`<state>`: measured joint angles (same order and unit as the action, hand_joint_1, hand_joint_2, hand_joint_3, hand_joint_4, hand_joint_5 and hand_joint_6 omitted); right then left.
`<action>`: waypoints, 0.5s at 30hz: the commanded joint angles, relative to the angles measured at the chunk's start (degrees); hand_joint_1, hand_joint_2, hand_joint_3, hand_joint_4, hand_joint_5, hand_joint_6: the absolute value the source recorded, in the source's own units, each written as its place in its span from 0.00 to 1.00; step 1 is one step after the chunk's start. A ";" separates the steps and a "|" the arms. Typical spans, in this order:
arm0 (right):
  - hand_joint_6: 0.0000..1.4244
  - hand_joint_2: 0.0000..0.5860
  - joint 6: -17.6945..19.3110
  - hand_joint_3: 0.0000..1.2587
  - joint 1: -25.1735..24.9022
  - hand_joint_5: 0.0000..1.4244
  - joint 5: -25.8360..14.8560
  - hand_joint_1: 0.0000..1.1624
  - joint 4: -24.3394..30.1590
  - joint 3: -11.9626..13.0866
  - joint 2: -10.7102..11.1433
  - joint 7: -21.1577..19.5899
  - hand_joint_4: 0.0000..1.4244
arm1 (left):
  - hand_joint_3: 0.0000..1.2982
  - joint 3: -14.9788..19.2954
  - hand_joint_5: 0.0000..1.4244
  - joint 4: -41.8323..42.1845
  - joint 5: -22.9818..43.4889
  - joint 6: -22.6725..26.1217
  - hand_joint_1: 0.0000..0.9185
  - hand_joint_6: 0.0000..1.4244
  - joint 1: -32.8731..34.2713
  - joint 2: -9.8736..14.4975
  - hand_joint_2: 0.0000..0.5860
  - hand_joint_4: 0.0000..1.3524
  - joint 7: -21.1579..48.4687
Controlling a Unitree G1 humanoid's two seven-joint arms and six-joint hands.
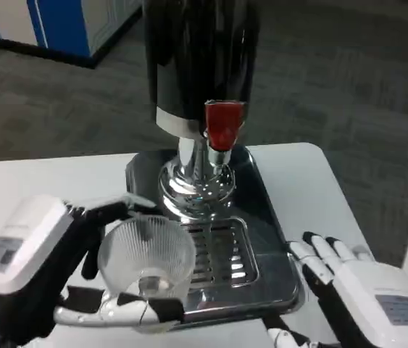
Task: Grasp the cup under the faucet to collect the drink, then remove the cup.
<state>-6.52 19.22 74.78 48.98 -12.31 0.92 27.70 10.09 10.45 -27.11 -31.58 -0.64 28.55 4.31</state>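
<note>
A clear ribbed cup [148, 261] is held by my left hand [40, 268], whose fingers wrap around its sides. The cup hangs over the left edge of the drip grille [222, 250], short of the red tap lever [223, 124] and the chrome spout [214, 156] of the black drink dispenser [196, 58]. My right hand [367, 290] hovers at the lower right beside the chrome tray [265, 210], fingers spread and holding nothing.
The dispenser stands on a chrome base tray at the middle of the white table [51, 181]. The table's right edge runs close past my right hand. Grey carpet and a blue-and-white cabinet [59, 22] lie behind.
</note>
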 commanded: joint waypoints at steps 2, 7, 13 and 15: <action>0.00 0.69 -0.14 0.08 2.42 0.00 -2.17 0.23 2.75 2.89 0.71 -0.01 0.00 | 0.70 -1.69 0.85 -5.02 -2.80 1.05 0.61 1.00 6.13 0.00 0.00 0.75 -3.16; 0.00 0.69 -0.12 0.08 4.07 0.00 -4.27 0.23 5.64 5.35 0.80 0.50 0.00 | 0.70 -3.30 0.85 -11.79 -5.99 2.07 0.61 1.00 12.58 0.67 0.00 0.75 -6.23; 0.00 0.69 -0.17 0.08 4.96 0.00 -6.29 0.23 8.04 7.66 0.71 1.27 0.00 | 0.70 -6.00 0.85 -18.70 -9.04 2.87 0.61 1.00 18.38 1.11 0.00 0.75 -10.26; 0.00 0.69 -0.11 0.08 5.57 0.00 -7.12 0.23 8.67 8.68 0.82 1.31 0.00 | 0.70 -7.24 0.85 -21.03 -10.02 3.51 0.61 1.00 20.14 0.60 0.00 0.75 -11.72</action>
<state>-6.56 23.91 68.93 56.43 -5.02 1.34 28.58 4.35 -8.40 -36.14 -28.54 16.75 29.26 -4.47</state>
